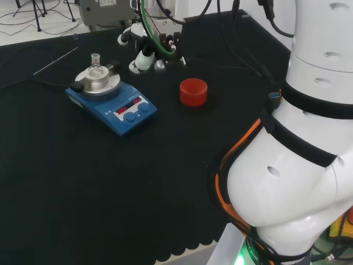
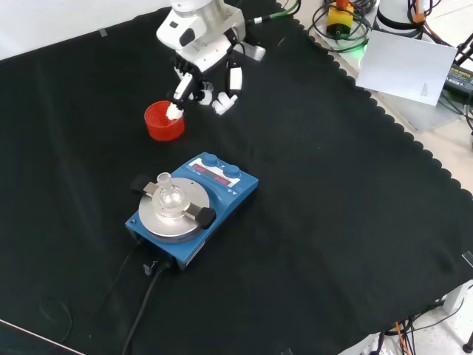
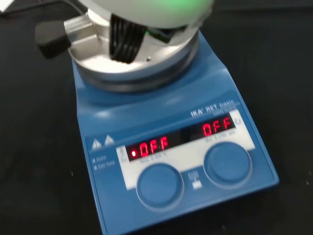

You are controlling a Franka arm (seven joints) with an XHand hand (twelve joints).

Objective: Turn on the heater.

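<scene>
The blue heater (image 2: 222, 194) stands mid-cloth in the front view, with a round metal plate and a small clear flask (image 2: 170, 196) on top. Its front panel carries two blue knobs (image 3: 159, 185) (image 3: 227, 164) under two lit red displays (image 3: 183, 137). The hand (image 2: 203, 52) hangs farther back, apart from the heater, with relaxed fingers (image 2: 179, 92) pointing down and holding nothing. In the head view the hand (image 1: 148, 55) is beyond and to the right of the heater (image 1: 113, 105). A blurred white part of the hand (image 3: 146, 10) crosses the wrist view.
A red ribbed ring stand (image 2: 164, 120) sits beside the hand's fingertips; whether they touch it I cannot tell. The heater's black cable (image 2: 140, 303) runs toward the near cloth edge. A thin rod (image 1: 55, 61) lies far left in the head view. White paper (image 2: 406, 66) lies off the cloth.
</scene>
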